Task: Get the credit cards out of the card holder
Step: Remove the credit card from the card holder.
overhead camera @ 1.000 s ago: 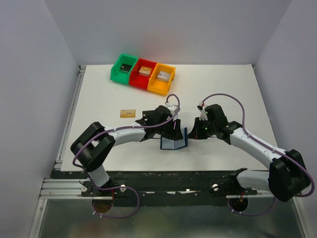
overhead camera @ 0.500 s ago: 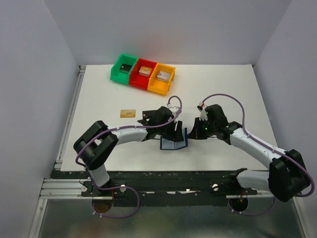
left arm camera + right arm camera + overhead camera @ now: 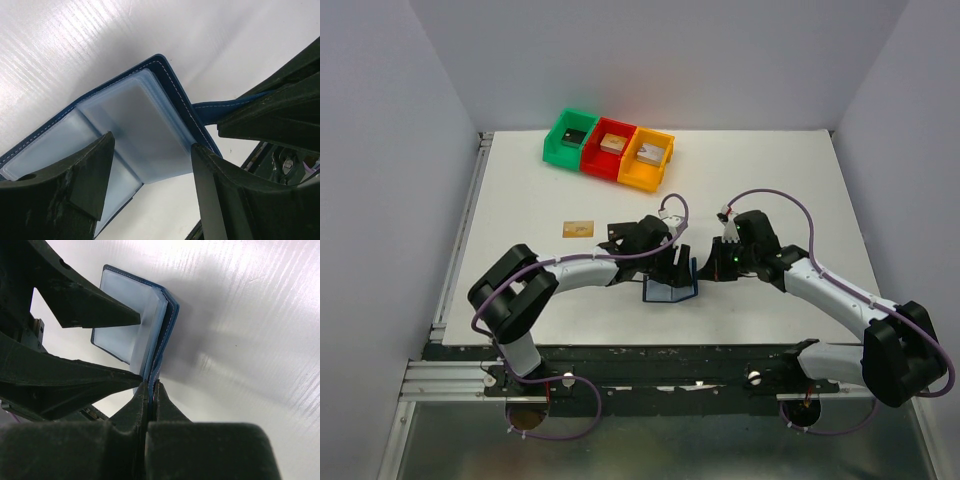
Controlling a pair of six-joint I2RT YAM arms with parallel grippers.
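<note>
Setting: a white table inside a grey-walled enclosure, with a row of green, red and orange bins along the far edge.

Card holder: lies open, its right side lifted, near the middle of the table, toward the near side and between the two grippers. Its pale blue pockets face the left arm.

Right gripper: closed tight on the edge of the navy cover, holding the holder's right side up.

Left gripper: jaws well apart and holding nothing. Its fingers straddle the pocket stack (whether they touch it cannot be told).

Change: over the last second the left jaws have widened and the left gripper has come slightly nearer the holder. The right gripper and the holder have barely shifted.

Tan-gold card: lies flat on the table, left of the holder and well apart from it.

Meaning: one card appears to be out already. The widened left jaws suggest a fresh pick from the pockets is being set up, with the holder steadied for it. The other cards do not show through the frosted pockets.
</note>
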